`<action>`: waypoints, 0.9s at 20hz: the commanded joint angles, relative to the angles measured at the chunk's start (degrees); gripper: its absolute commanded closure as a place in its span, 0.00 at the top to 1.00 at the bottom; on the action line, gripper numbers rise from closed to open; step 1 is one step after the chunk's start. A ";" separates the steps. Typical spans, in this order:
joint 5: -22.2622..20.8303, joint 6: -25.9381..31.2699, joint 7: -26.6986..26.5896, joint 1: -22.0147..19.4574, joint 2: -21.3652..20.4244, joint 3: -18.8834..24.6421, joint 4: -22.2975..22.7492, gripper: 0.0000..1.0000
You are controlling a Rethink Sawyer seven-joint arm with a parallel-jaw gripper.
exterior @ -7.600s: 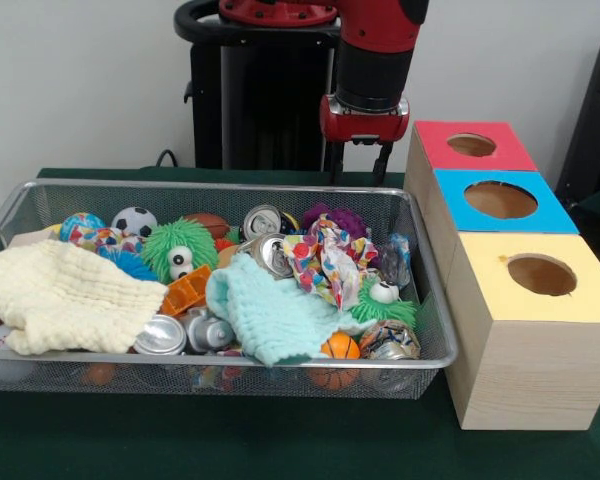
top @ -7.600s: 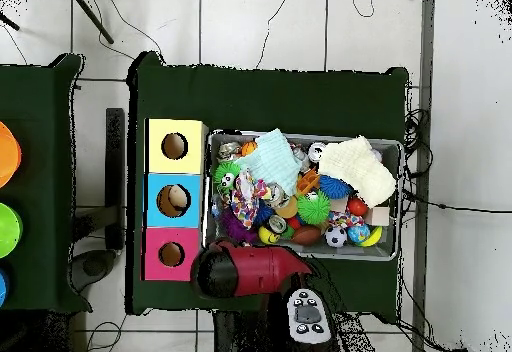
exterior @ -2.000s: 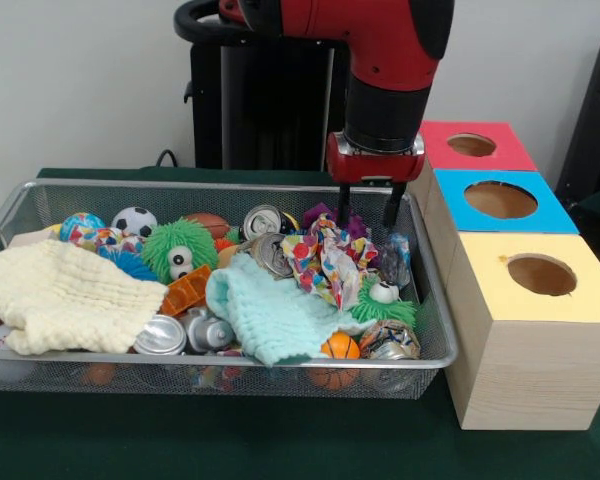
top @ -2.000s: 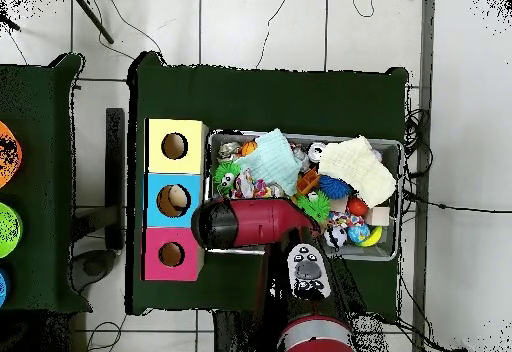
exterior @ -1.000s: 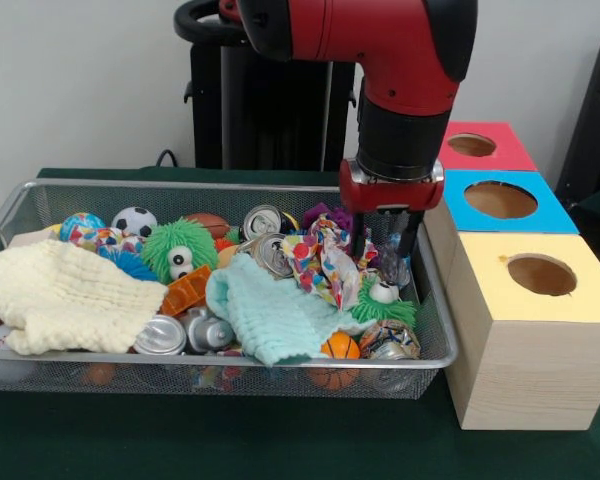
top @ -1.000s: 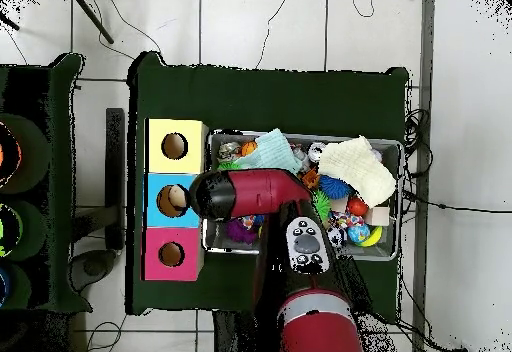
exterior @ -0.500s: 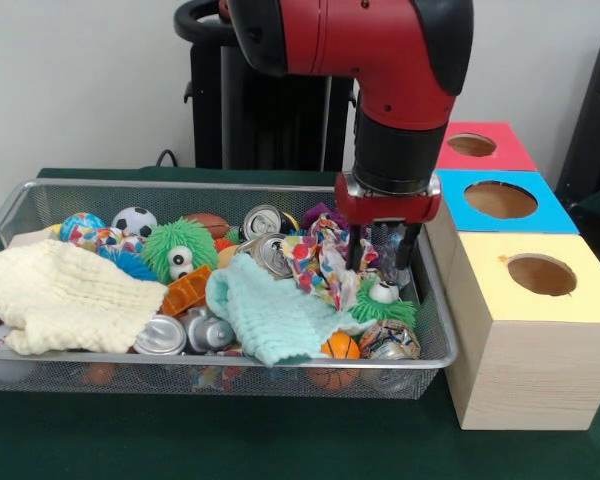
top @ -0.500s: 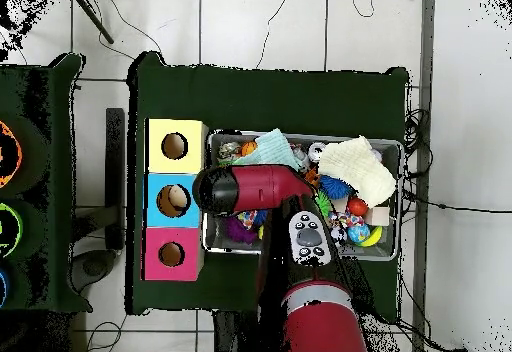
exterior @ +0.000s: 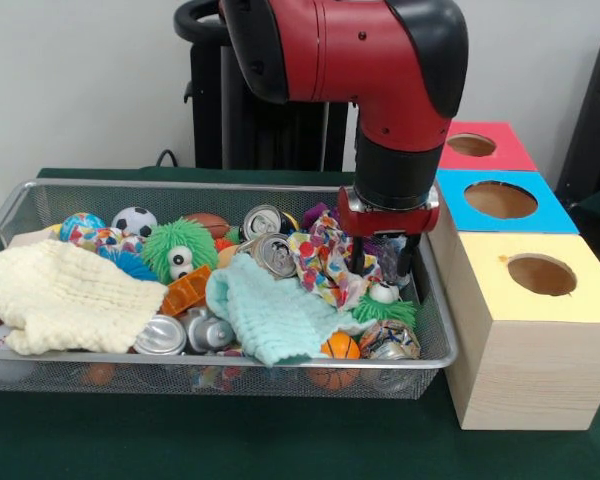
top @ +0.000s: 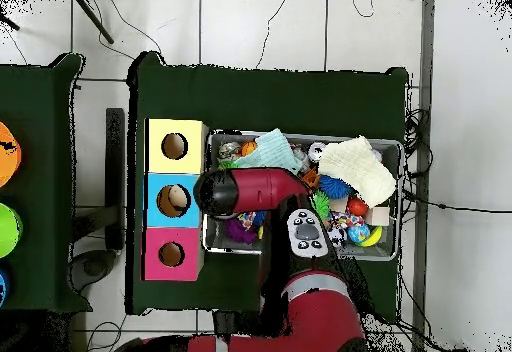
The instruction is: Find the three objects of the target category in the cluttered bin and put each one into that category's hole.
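The claw (exterior: 378, 262), fingers spread wide, straddles clutter at the wire bin's (exterior: 432, 340) box-side end, beside the patterned cloth (exterior: 325, 258). Which item it targets is unclear. Close only once one item sits between the fingers.

A wire mesh bin (exterior: 435, 330) sits on a dark green table, packed with clutter: crushed silver cans (exterior: 268, 253), small sports balls (exterior: 133, 221), furry green toys with googly eyes (exterior: 179, 248), a cream cloth (exterior: 65, 297), a mint cloth (exterior: 270, 315) and a bright patterned cloth (exterior: 325, 262). Just beside the bin stands a row of three wooden boxes, each with a round hole on top: yellow (exterior: 542, 274), blue (exterior: 500, 199) and red (exterior: 472, 145).
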 commanded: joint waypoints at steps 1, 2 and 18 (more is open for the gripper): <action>-3.73 -4.63 -1.04 -2.02 2.23 5.68 1.02 1.00; -3.82 -4.69 -0.85 -1.92 2.09 5.52 1.32 1.00; -3.45 0.03 -1.50 -1.75 -5.59 4.44 5.09 1.00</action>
